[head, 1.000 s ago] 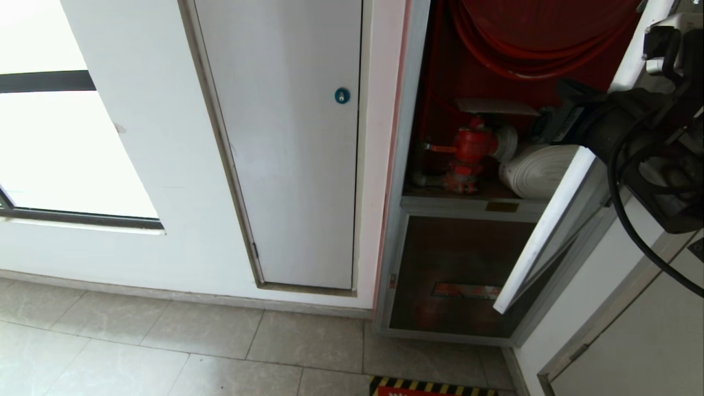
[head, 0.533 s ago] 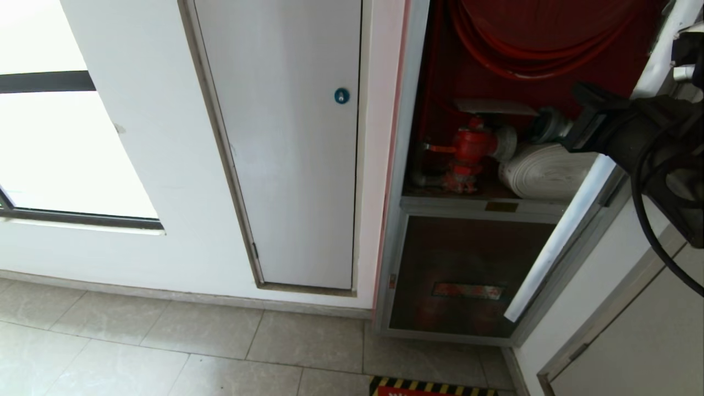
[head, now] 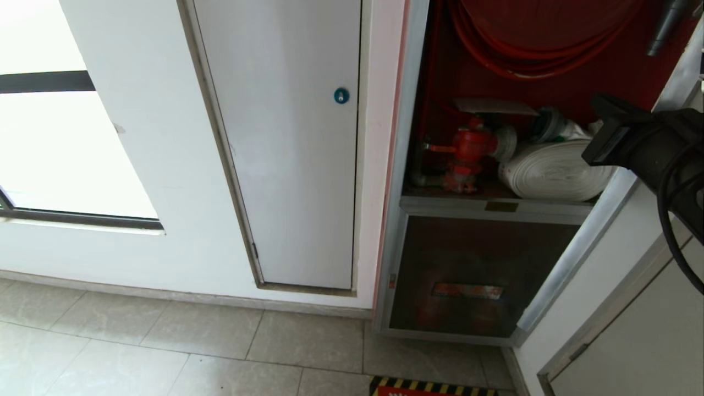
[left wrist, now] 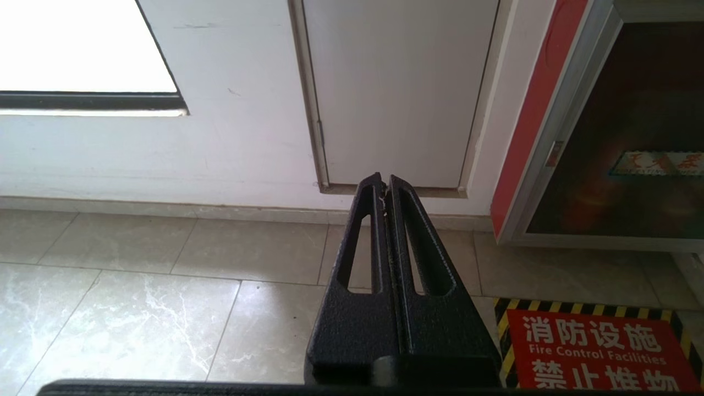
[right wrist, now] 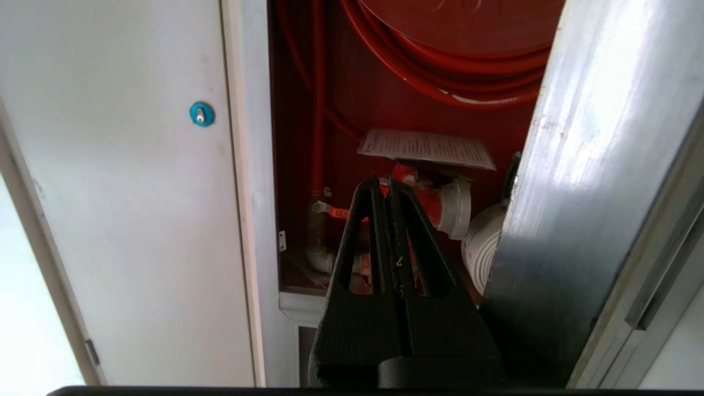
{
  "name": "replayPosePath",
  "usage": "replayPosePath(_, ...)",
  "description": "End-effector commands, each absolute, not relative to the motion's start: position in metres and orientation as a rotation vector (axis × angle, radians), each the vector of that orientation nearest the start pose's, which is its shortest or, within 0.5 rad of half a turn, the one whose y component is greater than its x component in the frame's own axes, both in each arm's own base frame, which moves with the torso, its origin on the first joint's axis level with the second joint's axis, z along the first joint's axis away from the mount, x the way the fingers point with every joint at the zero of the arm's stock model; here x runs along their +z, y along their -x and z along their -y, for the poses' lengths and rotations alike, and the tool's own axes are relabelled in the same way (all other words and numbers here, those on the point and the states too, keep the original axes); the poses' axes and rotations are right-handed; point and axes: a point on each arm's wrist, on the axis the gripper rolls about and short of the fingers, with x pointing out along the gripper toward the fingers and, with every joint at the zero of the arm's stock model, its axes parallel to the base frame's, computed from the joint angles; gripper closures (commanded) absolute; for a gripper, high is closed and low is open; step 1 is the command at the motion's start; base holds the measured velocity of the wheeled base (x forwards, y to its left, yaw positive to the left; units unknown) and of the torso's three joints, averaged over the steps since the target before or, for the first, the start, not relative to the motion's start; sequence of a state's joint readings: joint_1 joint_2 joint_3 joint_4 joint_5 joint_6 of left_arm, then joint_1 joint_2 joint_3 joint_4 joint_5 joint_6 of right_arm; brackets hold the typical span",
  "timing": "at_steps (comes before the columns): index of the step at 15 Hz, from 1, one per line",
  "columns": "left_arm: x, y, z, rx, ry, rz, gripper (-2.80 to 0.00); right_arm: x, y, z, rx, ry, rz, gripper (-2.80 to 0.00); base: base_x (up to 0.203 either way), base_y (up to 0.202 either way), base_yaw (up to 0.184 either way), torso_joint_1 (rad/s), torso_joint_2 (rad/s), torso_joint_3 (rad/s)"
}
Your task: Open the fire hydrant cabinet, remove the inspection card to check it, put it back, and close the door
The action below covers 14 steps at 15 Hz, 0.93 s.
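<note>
At far left a bright window [head: 66,148] meets the white wall; next comes the white panel door [head: 291,165] with its blue lock [head: 341,95]; the left gripper [left wrist: 384,187] hangs low over the floor tiles [head: 165,352], clenched and empty. Right of that, the fire hydrant cabinet [head: 404,165] stands open, red valve [head: 467,151] beside the white hose [head: 555,170]; what appears to be the inspection card [right wrist: 426,148] lies flat above the valve; the right gripper [right wrist: 386,190], clenched on nothing, is beside the door [right wrist: 572,181] edge.

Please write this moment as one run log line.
door: open | card: inside cabinet, on valve | right gripper: shut, empty, at opening | left gripper: shut, parked
</note>
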<state>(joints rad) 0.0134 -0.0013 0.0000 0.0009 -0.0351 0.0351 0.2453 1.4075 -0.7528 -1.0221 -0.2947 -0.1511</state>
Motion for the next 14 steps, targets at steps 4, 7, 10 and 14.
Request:
replayPosePath(4,0.075,0.023,0.001,-0.022,-0.035,-0.001,0.00,0.284,-0.222,-0.035,-0.129,0.046,0.350,0.00,0.000,0.000,0.000,0.000,0.00,0.000)
replayPosePath(7,0.075,0.023,0.001,-0.021,-0.035,0.000,0.00,0.281,-0.216,-0.034,-0.129,0.047,0.343,0.00,0.000,0.000,0.000,0.000,0.00,0.000)
replayPosePath(10,0.075,0.023,0.001,-0.022,-0.035,-0.003,0.00,0.282,-0.211,-0.033,-0.130,0.046,0.350,0.00,0.000,0.000,0.000,0.000,0.00,0.000)
replayPosePath(14,0.075,0.023,0.001,-0.022,-0.035,-0.003,0.00,0.275,-0.203,-0.031,-0.127,0.051,0.334,0.00,0.000,0.000,0.000,0.000,0.00,0.000)
